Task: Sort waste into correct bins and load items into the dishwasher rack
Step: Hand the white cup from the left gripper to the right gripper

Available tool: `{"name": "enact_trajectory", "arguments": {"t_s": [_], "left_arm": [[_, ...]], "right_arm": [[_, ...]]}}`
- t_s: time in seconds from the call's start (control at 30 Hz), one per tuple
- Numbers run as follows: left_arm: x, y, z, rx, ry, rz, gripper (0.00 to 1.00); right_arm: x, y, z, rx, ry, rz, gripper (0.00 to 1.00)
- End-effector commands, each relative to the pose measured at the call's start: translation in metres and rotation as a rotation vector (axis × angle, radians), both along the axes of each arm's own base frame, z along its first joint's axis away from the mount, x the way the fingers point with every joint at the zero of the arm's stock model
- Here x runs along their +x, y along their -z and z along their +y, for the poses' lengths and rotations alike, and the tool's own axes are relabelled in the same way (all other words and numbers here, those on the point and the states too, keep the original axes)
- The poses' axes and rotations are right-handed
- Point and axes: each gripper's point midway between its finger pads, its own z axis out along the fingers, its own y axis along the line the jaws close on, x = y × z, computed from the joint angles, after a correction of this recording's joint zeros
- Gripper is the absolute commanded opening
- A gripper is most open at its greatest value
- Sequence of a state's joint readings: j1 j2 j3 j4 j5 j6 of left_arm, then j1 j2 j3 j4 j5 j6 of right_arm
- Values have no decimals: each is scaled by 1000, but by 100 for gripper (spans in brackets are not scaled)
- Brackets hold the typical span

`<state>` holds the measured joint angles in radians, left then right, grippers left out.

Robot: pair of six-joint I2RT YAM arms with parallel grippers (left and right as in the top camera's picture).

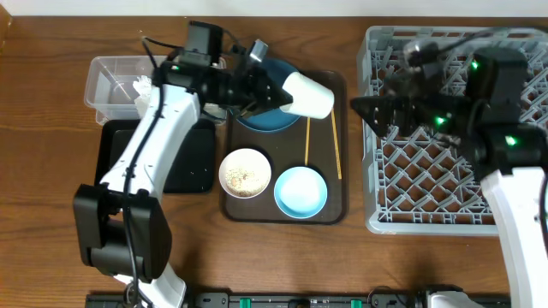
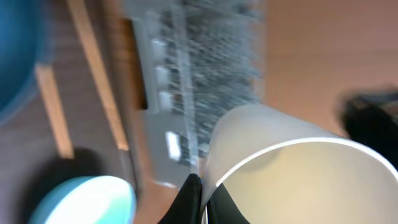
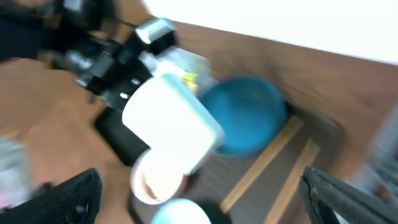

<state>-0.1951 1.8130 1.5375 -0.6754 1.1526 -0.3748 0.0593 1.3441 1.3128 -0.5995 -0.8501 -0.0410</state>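
The left gripper [image 1: 277,94] is clamped on the rim of the small white cup [image 1: 310,95], tipped sideways, with the large dark-blue bowl [image 1: 267,121] just beneath it. The right gripper [image 1: 360,109] gapes wide at the edge of the large grey plastic lattice rack [image 1: 428,184].

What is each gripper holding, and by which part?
Left gripper pinches the white cup at its rim, cup tipped sideways; right gripper is open, holding nothing.

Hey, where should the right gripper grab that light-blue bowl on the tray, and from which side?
The light-blue bowl sits upright, mouth up: I'd come straight down and pinch its right rim, one finger inside, one outside, away from the white bowl.
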Motion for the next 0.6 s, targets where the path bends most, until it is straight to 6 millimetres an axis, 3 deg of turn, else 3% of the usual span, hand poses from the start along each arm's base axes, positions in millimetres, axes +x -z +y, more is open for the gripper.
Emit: {"name": "enact_trajectory", "arguments": {"t_s": [0.0, 0.23, 0.57], "left_arm": [[-20, -43, -4, -232, 142, -38, 6], [-26, -57, -4, -312, 184, -40, 6], [-22, -54, -4, -290, 172, -58, 6]], "right_arm": [[-16, -18, 27, 169, -258, -31, 99], [-9, -11, 33, 290, -403, -13, 96], [-15, -7, 48, 318, -478, -3, 91]]}}
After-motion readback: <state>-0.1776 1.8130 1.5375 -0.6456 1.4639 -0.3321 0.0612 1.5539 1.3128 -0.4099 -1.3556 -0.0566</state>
